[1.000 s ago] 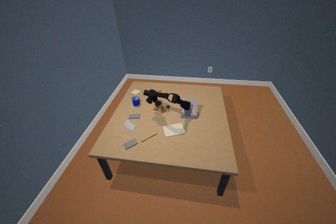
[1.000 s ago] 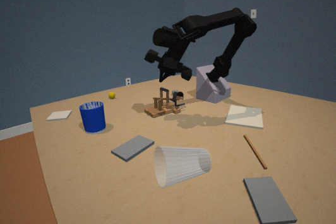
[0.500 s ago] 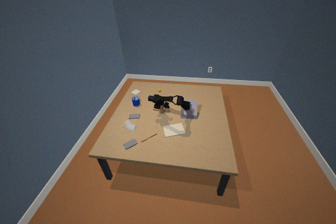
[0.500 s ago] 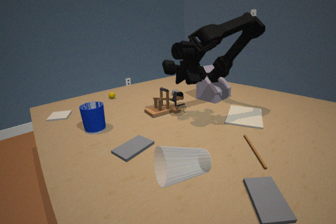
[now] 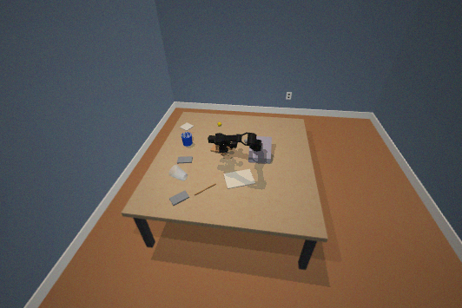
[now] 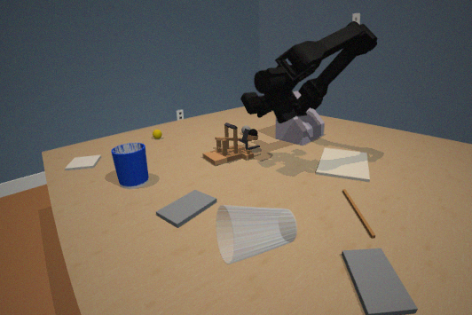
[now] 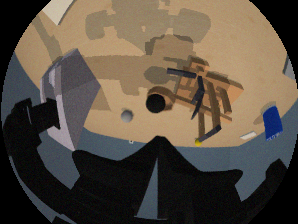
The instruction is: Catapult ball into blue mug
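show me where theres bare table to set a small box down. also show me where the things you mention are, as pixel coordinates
There is room between the blue mug (image 5: 187,139) (image 6: 130,166) (image 7: 272,123) and the catapult (image 6: 216,156) (image 7: 191,92), and right of the pencil-like stick (image 5: 205,189) (image 6: 358,213), below the white sheet (image 5: 240,179) (image 6: 343,164) in the top view. It is crowded at the catapult, with the arm (image 5: 230,139) (image 6: 328,44) over it.

In the exterior view, a passage lies open mid-left between the blue mug (image 5: 187,139) (image 6: 131,165) (image 7: 272,123) and the wooden catapult (image 6: 225,148) (image 7: 210,95); lower centre, a clear tumbler (image 5: 178,173) (image 6: 255,232) obstructs.
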